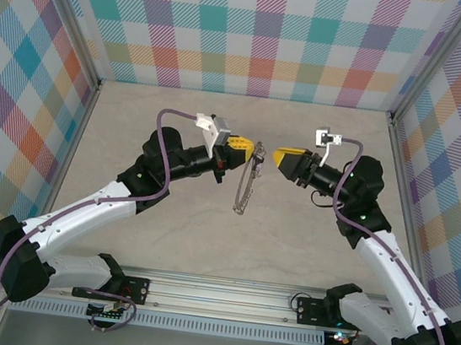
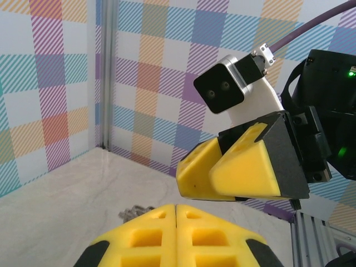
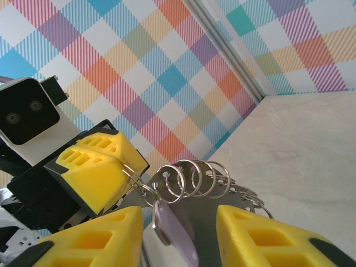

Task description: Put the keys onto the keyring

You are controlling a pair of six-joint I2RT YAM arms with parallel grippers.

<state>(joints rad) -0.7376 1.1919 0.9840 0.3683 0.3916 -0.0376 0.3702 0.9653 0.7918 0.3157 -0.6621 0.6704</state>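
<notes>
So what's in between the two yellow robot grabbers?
The thin grey metal hoop fringed with silvery wire loops hangs between the left gripper and right gripper in the top view. The right wrist view shows a tiny lilac-headed key there too.

"Where does the top camera sit?"

"High up behind the arm bases. It looks down and forward across the table (image 1: 288,248) to the far wall (image 1: 256,40), well back from everything."

"And the wrist ones?"

"Each rides just behind its own fingers (image 2: 150,239), very close in. The left one faces the right gripper (image 2: 181,178), and the right one faces the left gripper (image 3: 125,167). The overhead and right wrist views both catch the keyring (image 3: 194,178) between them."
</notes>
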